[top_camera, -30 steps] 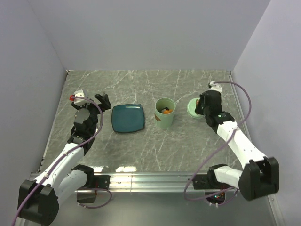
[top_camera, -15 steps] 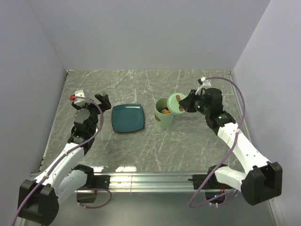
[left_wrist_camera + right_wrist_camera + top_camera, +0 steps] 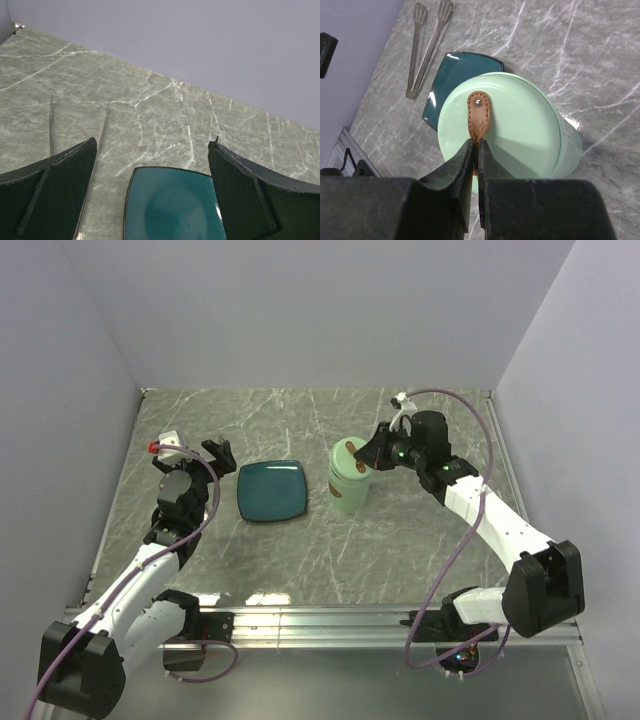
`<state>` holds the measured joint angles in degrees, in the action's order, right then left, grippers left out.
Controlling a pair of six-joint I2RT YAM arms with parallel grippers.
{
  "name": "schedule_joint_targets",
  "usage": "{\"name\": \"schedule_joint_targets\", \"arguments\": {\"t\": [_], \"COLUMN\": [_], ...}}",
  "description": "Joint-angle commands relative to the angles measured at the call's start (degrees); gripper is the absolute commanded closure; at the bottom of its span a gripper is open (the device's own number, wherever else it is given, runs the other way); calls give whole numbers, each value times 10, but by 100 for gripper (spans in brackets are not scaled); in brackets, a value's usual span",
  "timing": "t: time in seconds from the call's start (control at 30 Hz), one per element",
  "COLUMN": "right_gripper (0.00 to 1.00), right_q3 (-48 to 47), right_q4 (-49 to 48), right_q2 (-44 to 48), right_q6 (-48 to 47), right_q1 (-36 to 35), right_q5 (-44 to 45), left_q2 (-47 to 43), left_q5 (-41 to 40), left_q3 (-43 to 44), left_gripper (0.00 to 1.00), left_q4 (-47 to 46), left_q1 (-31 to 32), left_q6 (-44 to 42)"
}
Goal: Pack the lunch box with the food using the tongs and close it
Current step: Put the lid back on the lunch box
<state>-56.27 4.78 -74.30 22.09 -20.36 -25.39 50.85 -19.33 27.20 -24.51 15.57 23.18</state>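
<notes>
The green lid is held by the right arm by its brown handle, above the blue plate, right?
Not the plate. The right gripper holds the lid by its brown handle above the green cup. The plate lies beside it, as the right wrist view shows.

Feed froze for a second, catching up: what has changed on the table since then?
The right gripper, shut on the lid's brown handle, carried the lid leftward to over the lunch box. The left gripper, open, the plate and the lunch box stayed put.
</notes>
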Motion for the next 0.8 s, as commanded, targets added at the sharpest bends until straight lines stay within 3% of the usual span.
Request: {"name": "schedule_joint_targets", "arguments": {"t": [0.0,0.77], "right_gripper": [100,100], "right_q3": [-45,-96], "right_q4": [-6,45], "right_q2": [-22,-95], "right_q6": [-4,-19], "right_q1": [-10,-21], "right_q5": [-4,31], "left_q2": [2,4], "left_q5": [3,0], "left_q3": [12,12], "left_gripper": [1,1], "left_q4": [-10,-8], "left_q1": [2,2], "left_q6": [-9,-9]}}
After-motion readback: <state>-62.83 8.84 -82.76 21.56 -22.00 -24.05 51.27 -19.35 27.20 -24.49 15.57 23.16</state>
